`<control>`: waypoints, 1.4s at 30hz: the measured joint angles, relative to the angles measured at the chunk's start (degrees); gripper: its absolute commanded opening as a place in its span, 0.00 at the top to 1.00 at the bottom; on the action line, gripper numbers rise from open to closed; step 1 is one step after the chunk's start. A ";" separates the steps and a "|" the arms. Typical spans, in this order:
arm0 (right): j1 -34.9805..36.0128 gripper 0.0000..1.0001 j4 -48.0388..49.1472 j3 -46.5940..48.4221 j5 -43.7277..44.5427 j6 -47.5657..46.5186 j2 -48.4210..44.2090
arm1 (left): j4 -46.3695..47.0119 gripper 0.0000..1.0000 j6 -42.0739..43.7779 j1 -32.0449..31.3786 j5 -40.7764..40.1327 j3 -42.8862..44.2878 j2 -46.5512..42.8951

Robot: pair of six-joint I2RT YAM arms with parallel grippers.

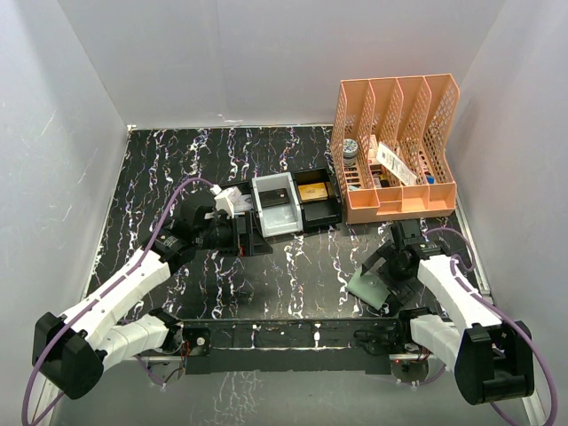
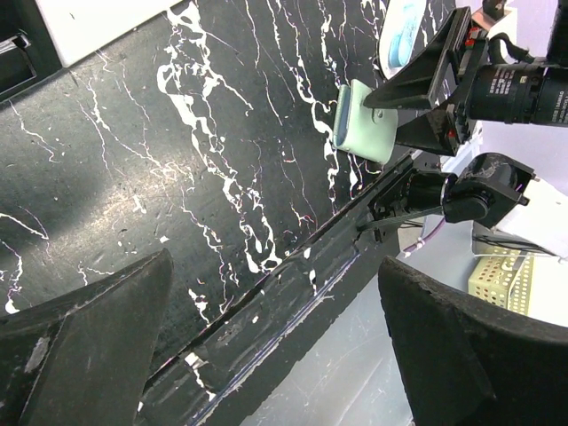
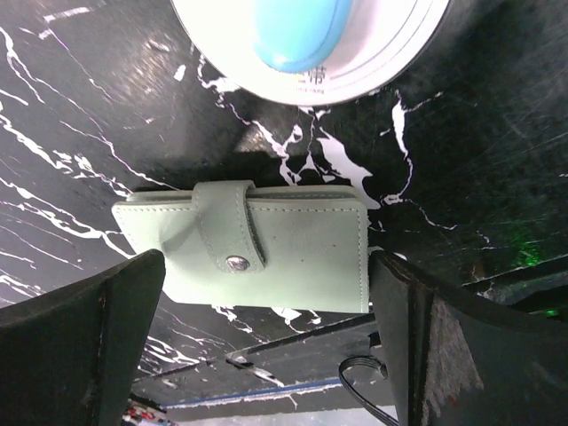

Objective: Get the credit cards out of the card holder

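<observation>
We count one wallet (image 3: 302, 248), snapped shut. Right gripper (image 3: 266, 266) spread astride it; left gripper (image 2: 275, 262) spread too, well left of it.

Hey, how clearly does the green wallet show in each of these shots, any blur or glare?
Right wrist view: the wallet is sharp, its stitching is readable, and there is no glare on it. Left wrist view: the wallet is small, slightly soft and far off. Top view: the light is even, but the wallet is tiny and partly hidden from above.
</observation>
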 measured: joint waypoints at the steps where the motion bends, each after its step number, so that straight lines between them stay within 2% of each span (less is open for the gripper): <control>1: 0.02 0.02 0.24 -0.50 -0.70 0.11 0.00 | -0.04 0.01 -0.02 0.00 -0.07 0.00 0.00; 11: 0.15 0.02 4.94 -4.20 -9.22 2.67 -3.06 | 0.98 0.01 -0.26 0.00 0.15 -0.50 1.11; 15: 2.36 0.02 8.37 -5.01 -12.63 3.10 -3.13 | 2.47 0.01 -0.92 0.00 0.42 -1.90 2.54; 20: 13.55 0.02 14.71 -4.57 -13.40 4.11 -0.85 | 5.62 0.01 -2.80 0.00 0.44 -4.28 5.70; 24: 22.84 0.02 16.37 0.48 -12.74 3.67 5.09 | 8.96 0.01 -3.93 0.00 0.22 -4.28 9.66; 29: 24.06 0.02 14.29 8.28 -7.76 1.09 8.24 | 10.62 0.01 -3.58 0.00 -1.60 -3.91 15.37; 35: 23.76 0.02 10.95 15.06 5.86 -4.31 8.35 | 10.75 0.01 -1.84 0.00 -6.75 -2.21 21.03; 42: 18.51 0.02 9.92 16.85 12.81 -10.51 17.20 | 11.39 0.01 0.92 0.00 -12.15 1.09 24.46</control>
